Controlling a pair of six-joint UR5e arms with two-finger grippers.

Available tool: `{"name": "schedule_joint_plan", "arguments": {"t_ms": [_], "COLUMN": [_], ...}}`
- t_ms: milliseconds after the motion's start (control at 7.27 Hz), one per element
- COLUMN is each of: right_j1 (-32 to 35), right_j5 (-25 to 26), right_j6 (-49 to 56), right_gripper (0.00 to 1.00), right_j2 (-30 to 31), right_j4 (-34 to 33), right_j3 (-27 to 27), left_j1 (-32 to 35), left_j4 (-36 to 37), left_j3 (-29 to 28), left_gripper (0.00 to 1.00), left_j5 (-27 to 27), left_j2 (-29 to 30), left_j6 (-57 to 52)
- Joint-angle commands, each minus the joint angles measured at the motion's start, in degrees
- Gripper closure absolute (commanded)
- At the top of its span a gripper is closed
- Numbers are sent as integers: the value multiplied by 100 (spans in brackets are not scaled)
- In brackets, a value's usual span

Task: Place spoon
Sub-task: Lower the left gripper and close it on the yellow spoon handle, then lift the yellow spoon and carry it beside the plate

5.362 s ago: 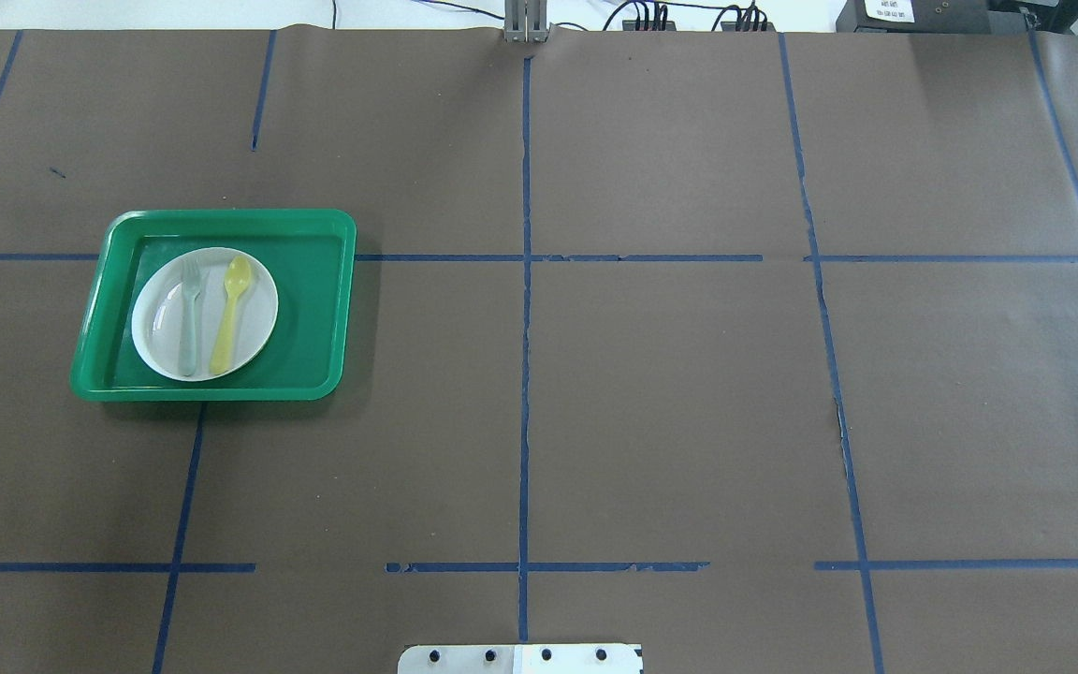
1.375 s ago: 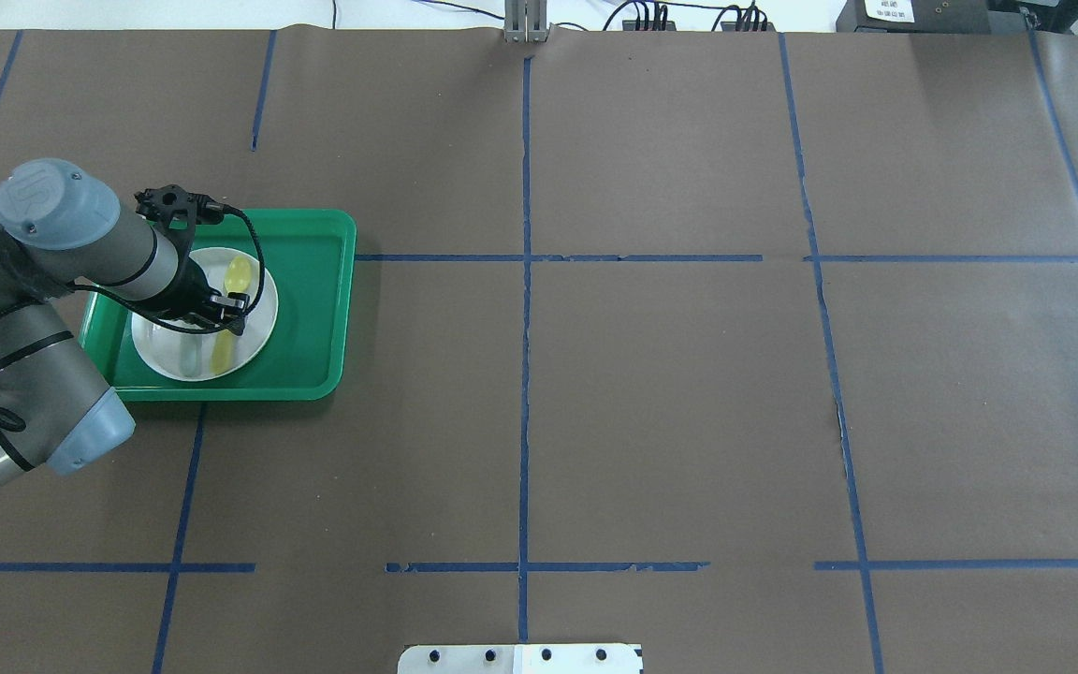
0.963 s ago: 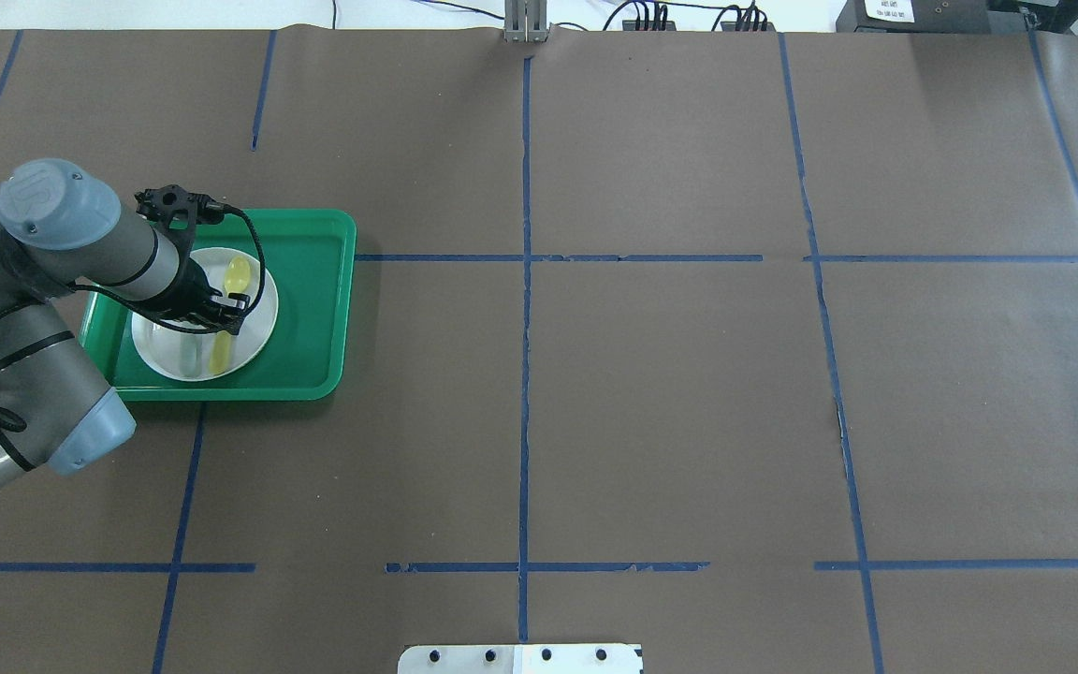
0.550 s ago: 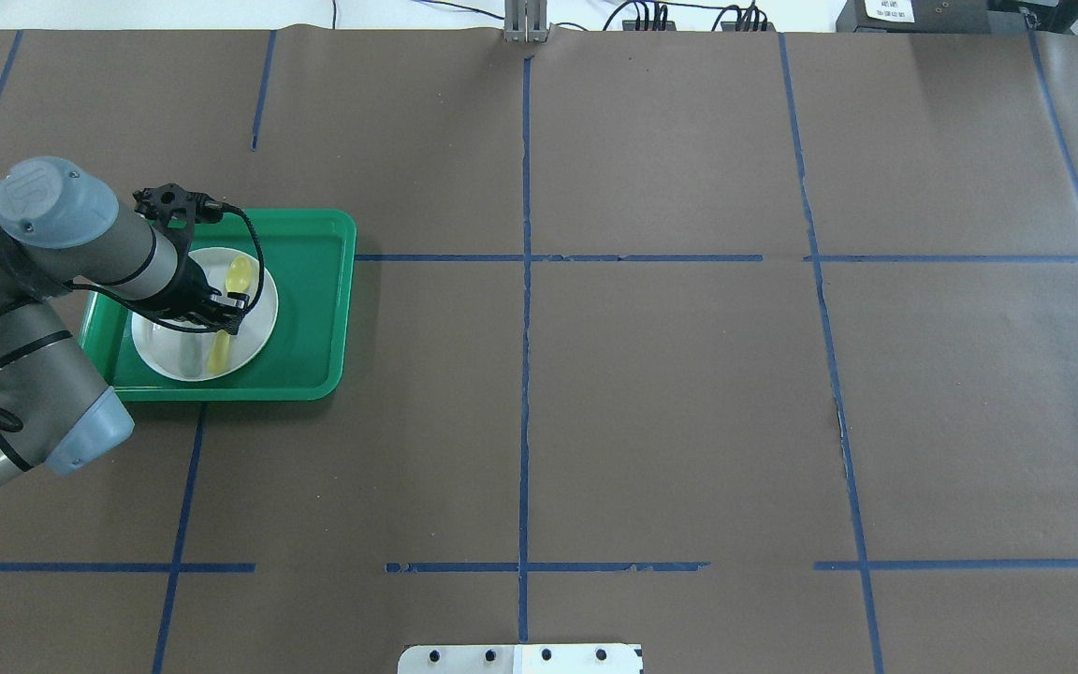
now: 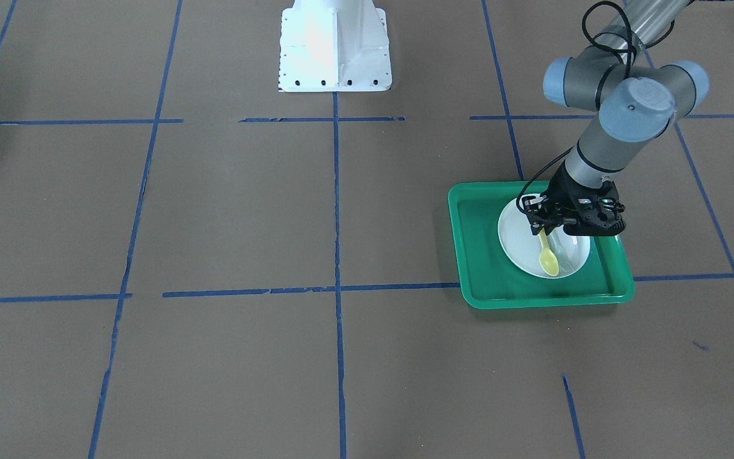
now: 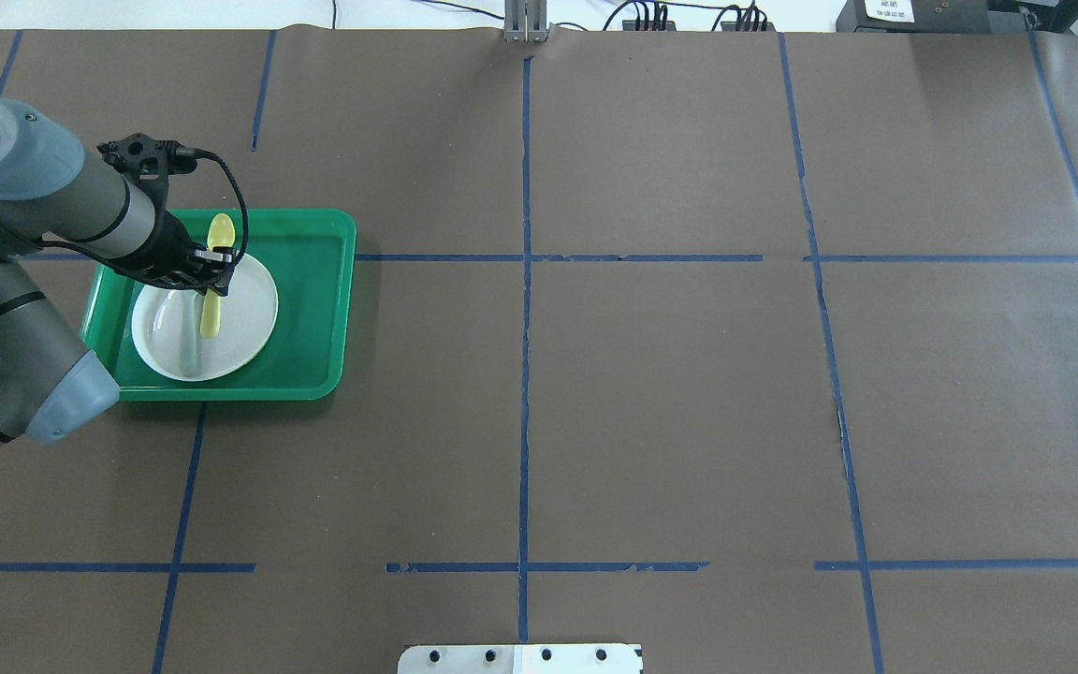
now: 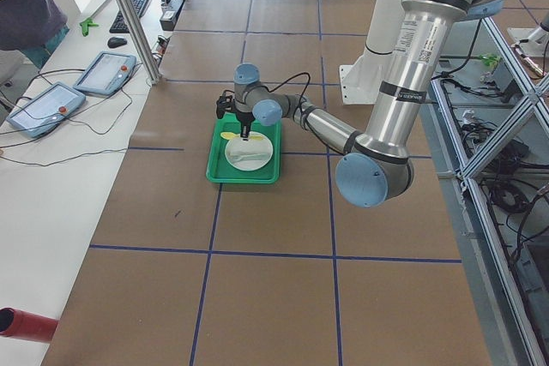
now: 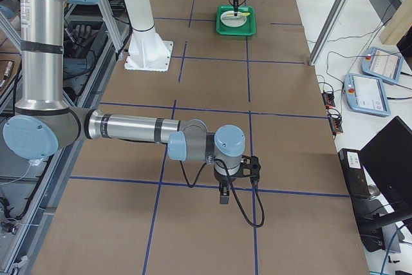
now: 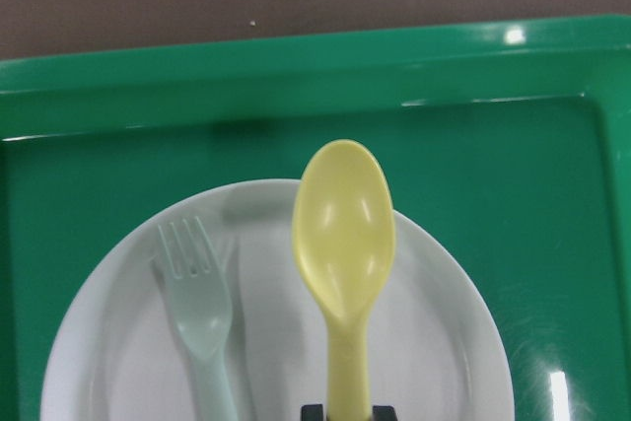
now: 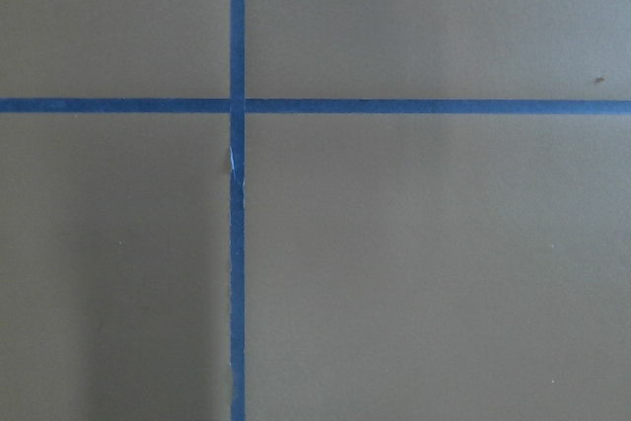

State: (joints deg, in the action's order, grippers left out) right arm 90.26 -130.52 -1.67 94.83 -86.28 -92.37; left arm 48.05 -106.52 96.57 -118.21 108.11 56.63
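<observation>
The small yellow spoon [image 6: 219, 232] is held by its handle in my left gripper [image 6: 209, 278], which is shut on it. It hangs above the white plate [image 6: 249, 309] in the green tray [image 6: 314, 309], its bowl pointing toward the tray's far rim. The left wrist view shows the spoon [image 9: 345, 234] clamped at the bottom edge, above the plate [image 9: 444, 342]. The front view shows the spoon [image 5: 546, 255] below the gripper [image 5: 542, 231]. My right gripper [image 8: 224, 194] hovers low over bare table far from the tray, and I cannot tell if it is open or shut.
A pale grey-green fork [image 6: 186, 346] lies on the plate left of the spoon and also shows in the left wrist view [image 9: 202, 322]. The white robot base [image 5: 334, 44] stands mid-table on the robot's side. Blue tape lines cross the brown table cover.
My left gripper has risen with the spoon and shifted toward the far side. The spoon has left the plate's surface. The fork has stayed put.
</observation>
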Motion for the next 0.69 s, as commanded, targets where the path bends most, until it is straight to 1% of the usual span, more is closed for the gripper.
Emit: {"name": "schedule_joint_plan", "arguments": {"t_ms": [0, 138, 275, 412, 550], "right_j1": [0, 0, 0, 0, 0], "right_j5": [0, 0, 0, 0, 0], "right_j6": [0, 0, 0, 0, 0], "right_gripper": [0, 0, 0, 0, 0], "right_j2": [0, 0, 0, 0, 0], "right_j4": [6, -3, -3, 6, -3], "right_j3": [0, 0, 0, 0, 0], "left_j1": [-223, -434, -611, -717, -770], "left_j4": [96, 96, 87, 35, 35], "left_j3": [-59, -103, -312, -454, -472], "left_gripper": [100, 100, 100, 100, 100], "left_j5": [8, 34, 52, 52, 52], "left_j2": [350, 447, 587, 632, 615], "left_j6": [680, 891, 1041, 1051, 1034]}}
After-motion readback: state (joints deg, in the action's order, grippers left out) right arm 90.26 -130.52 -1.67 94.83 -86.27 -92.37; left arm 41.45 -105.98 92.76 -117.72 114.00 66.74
